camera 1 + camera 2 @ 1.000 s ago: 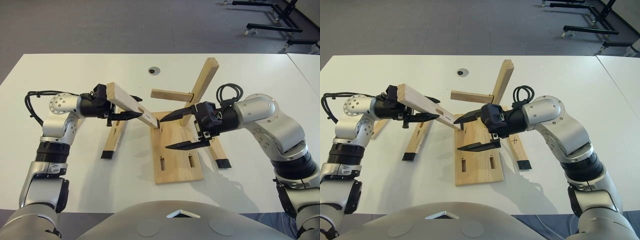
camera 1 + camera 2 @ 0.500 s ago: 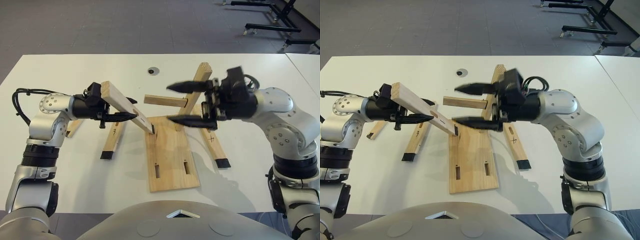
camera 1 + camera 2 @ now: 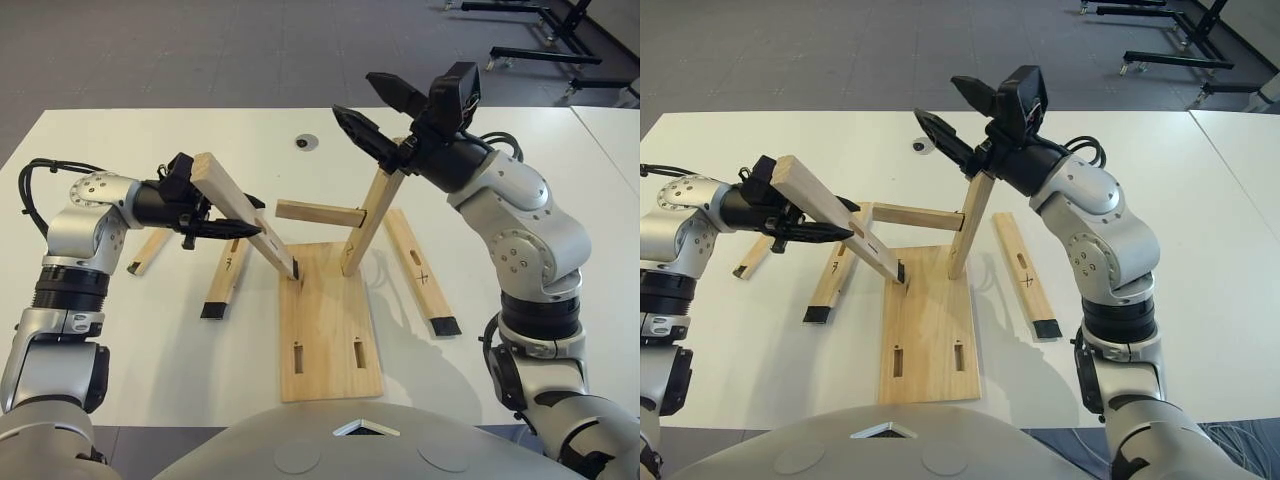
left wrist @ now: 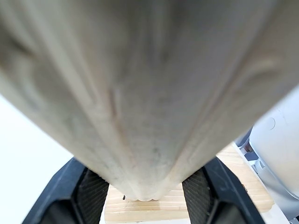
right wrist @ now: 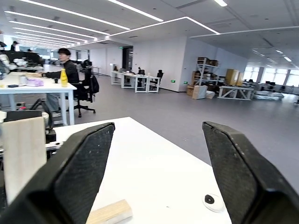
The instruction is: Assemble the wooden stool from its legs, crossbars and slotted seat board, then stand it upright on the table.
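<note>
Left fingers clamp tilted leg; right fingers gape over upright leg; crossbar between.

Four legs, two crossbars, one seat board.

held leg: blurred, cut off by edges | seat board: mostly hidden behind it

Open-plan office: desks, swivel chairs, ceiling strip lights.
</note>
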